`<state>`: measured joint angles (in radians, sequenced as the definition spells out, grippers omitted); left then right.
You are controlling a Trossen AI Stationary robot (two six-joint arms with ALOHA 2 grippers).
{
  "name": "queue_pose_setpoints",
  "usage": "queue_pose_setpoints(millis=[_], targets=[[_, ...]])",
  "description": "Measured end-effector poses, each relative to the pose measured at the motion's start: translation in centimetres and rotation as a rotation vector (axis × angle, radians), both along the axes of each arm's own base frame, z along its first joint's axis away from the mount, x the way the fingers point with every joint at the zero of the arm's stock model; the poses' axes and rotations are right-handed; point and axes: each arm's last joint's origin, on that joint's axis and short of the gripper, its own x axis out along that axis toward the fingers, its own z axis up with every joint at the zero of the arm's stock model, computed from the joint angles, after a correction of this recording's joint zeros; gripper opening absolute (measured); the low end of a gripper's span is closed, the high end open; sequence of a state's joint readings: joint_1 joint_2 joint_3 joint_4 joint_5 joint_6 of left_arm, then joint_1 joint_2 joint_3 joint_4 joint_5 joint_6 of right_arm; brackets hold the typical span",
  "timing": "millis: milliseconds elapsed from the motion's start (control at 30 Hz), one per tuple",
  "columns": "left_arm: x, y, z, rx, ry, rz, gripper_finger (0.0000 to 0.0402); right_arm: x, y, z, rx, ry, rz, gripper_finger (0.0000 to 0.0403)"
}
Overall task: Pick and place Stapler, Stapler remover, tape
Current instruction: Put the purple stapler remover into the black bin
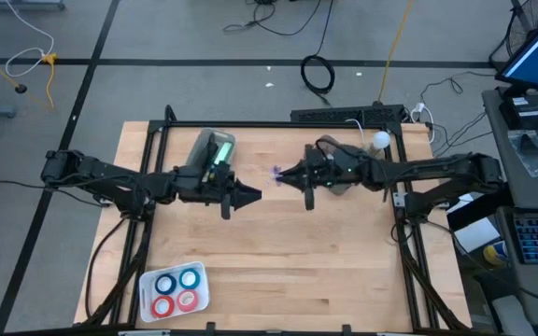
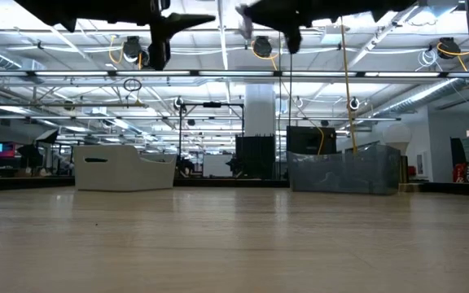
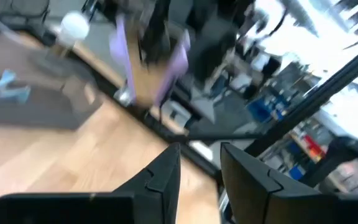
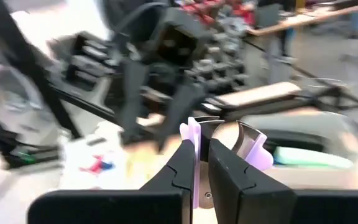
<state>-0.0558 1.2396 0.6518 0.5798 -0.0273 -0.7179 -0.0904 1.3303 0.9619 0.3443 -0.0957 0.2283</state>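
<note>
The purple staple remover (image 1: pixel 276 174) is up in the air over the table's middle, in my right gripper (image 1: pixel 284 174), which is shut on it (image 4: pixel 202 155). My left gripper (image 1: pixel 254 194) hovers just left of it, open (image 3: pixel 201 165), touching nothing. In the left wrist view the staple remover (image 3: pixel 179 59) shows blurred ahead of the fingers. Both grippers are high above the tabletop in the low view. The green stapler (image 1: pixel 217 152) lies in a grey-white container at the far left. Two blue and two red tape rolls (image 1: pixel 176 288) lie in a white tray near the near-left corner. My right gripper pinches one purple handle (image 4: pixel 194 134) of the staple remover between its two fingers. The other handle (image 4: pixel 258 154) and a metal jaw (image 4: pixel 243 138) stand free outside the right finger (image 4: pixel 232 171). The fingers come level from the table's right. The remover is lifted clear of the table.
A white tray (image 1: pixel 148 301) sits at the near-left. A grey-white container (image 1: pixel 200 142) is at the far left, under the left arm. A white ball (image 1: pixel 380 140) and dark frame rails (image 1: pixel 278 124) line the far edge. Bare wood (image 1: pixel 316 271) fills the middle and near right.
</note>
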Motion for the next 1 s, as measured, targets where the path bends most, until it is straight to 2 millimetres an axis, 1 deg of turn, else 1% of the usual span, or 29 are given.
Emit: queue_pose_setpoints(millis=[133, 300, 433, 500, 633, 733, 1000], targets=[[-0.1, 0.0, -0.9, -0.021, 0.097, -0.003, 0.012, -2.2, -0.5, 0.1, -0.077, 0.164, -0.122, 0.0017], [-0.1, 0.0, -1.5, -0.069, 0.154, 0.007, 0.012, -5.1, -1.2, -0.3, -0.156, 0.375, -0.278, 0.0017], [-0.1, 0.0, -1.5, -0.068, 0.154, 0.008, 0.012, -6.6, -2.1, -1.3, -0.218, 0.559, -0.348, 0.0017], [-0.1, 0.1, -1.5, -0.06, 0.154, 0.013, 0.012, -7.3, -2.8, -2.1, -0.238, 0.661, -0.356, 0.0017], [-0.1, 0.1, -1.5, -0.065, 0.153, 0.016, 0.012, -7.6, -4.3, -3.7, -0.279, 0.834, -0.349, 0.0017], [-0.1, 0.1, -1.5, -0.065, 0.151, 0.015, 0.012, -7.4, -5.3, -4.5, -0.301, 0.886, -0.346, 0.0019], [-0.1, 0.1, -1.5, -0.066, 0.151, 0.015, 0.012, -7.9, -7.2, -7.1, -0.219, 1.094, -0.251, 0.0018]])
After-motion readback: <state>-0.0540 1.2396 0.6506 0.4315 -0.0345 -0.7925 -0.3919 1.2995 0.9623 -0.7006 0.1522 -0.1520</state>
